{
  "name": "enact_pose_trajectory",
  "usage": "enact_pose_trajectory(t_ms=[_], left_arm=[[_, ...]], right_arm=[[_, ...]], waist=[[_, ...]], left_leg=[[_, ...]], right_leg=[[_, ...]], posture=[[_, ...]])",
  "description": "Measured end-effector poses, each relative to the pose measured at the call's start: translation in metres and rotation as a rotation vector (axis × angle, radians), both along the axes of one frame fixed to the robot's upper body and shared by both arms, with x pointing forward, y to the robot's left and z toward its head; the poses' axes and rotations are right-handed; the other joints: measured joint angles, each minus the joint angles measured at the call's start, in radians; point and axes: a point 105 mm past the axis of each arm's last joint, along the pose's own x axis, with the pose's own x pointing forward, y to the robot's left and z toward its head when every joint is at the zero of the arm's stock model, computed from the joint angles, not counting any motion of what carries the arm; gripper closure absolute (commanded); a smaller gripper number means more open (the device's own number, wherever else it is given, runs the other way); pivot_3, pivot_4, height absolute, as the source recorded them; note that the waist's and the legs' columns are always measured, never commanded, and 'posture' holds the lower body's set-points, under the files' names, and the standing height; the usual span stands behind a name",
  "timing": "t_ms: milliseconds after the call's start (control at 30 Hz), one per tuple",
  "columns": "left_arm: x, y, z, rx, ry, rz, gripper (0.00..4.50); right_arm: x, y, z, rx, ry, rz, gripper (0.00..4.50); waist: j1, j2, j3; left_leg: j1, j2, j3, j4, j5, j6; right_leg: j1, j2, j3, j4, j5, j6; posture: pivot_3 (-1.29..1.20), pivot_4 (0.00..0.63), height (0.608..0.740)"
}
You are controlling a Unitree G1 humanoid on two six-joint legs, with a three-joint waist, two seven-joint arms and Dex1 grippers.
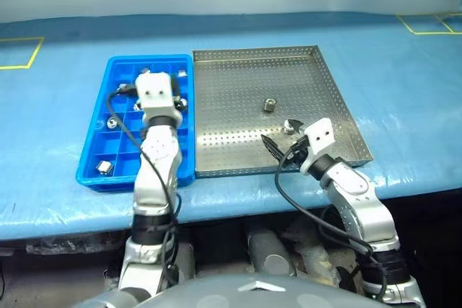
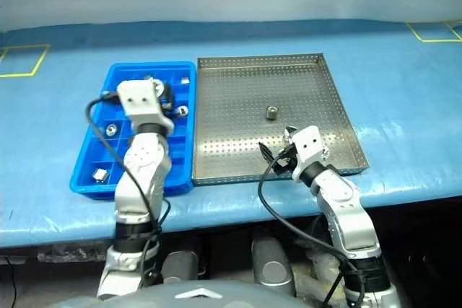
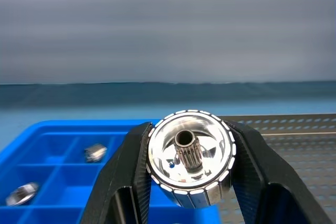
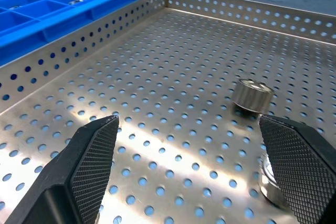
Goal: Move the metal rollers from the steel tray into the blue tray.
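Observation:
My left gripper [image 3: 191,145] is shut on a shiny metal roller [image 3: 190,158] with a hollow, toothed centre. It holds the roller level above the blue tray [image 1: 98,175], whose compartments hold several rollers, such as one roller [image 1: 112,122] on the tray's left side. The steel tray [image 1: 238,84] lies right of the blue one, with one roller [image 1: 269,104] near its middle. A second roller [image 1: 291,126] sits close to my right gripper [image 4: 197,145]. That gripper stands open and empty, low over the steel tray's near part, with the second roller partly behind one finger [image 4: 302,166].
Both trays rest side by side on a blue table cover, near its front edge [image 1: 238,196]. Yellow tape marks lie at the far left [image 1: 22,52] and far right [image 1: 429,25]. Black cables hang from both wrists.

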Motion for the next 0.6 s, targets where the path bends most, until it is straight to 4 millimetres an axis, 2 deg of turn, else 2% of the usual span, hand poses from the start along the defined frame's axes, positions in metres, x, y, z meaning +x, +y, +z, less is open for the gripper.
enact_pose_trajectory(t_ms=[67, 133, 267, 433, 600], left_arm=[[-0.01, 0.01, -0.026, 0.004, 0.101, 0.041, 2.68], [-0.017, 0.015, -0.041, 0.011, 0.163, 0.066, 2.68], [-0.027, 0.021, -0.045, 0.005, 0.196, 0.093, 2.68], [-0.028, 0.02, -0.046, -0.008, 0.224, 0.078, 2.68], [-0.027, 0.021, -0.048, -0.016, 0.25, 0.078, 1.02]], right_arm=[[0.001, 0.002, -0.002, -0.003, 0.006, 0.016, 0.0], [0.003, 0.007, -0.003, -0.01, 0.009, 0.036, 0.0], [0.003, 0.01, -0.003, -0.012, 0.006, 0.056, 0.0], [0.003, 0.01, -0.004, -0.013, 0.011, 0.06, 0.0], [0.003, 0.01, -0.005, -0.013, 0.012, 0.059, 0.0]], waist=[[0.023, -0.001, 0.0], [0.045, -0.001, 0.001], [0.063, -0.001, 0.001], [0.07, -0.001, 0.0], [0.07, -0.001, 0.0]], left_leg=[[-0.001, 0.0, 0.0, 0.001, 0.0, 0.0], [-0.002, 0.0, -0.001, 0.002, 0.0, 0.0], [-0.002, -0.001, -0.001, 0.003, 0.0, 0.0], [-0.001, 0.0, 0.0, 0.003, 0.0, 0.0], [-0.001, 0.0, 0.0, 0.003, 0.0, 0.0]], right_leg=[[0.0, 0.0, -0.001, 0.0, 0.0, -0.001], [0.0, 0.0, -0.001, 0.0, -0.001, -0.001], [0.0, -0.002, -0.002, -0.001, -0.001, -0.001], [0.0, -0.001, -0.002, -0.001, -0.001, -0.002], [0.001, -0.001, -0.002, -0.001, -0.001, -0.002]], posture=[[0.0, 0.15, 0.74], [0.01, 0.15, 0.74], [0.02, 0.15, 0.74], [0.01, 0.15, 0.74], [0.0, 0.15, 0.74]])
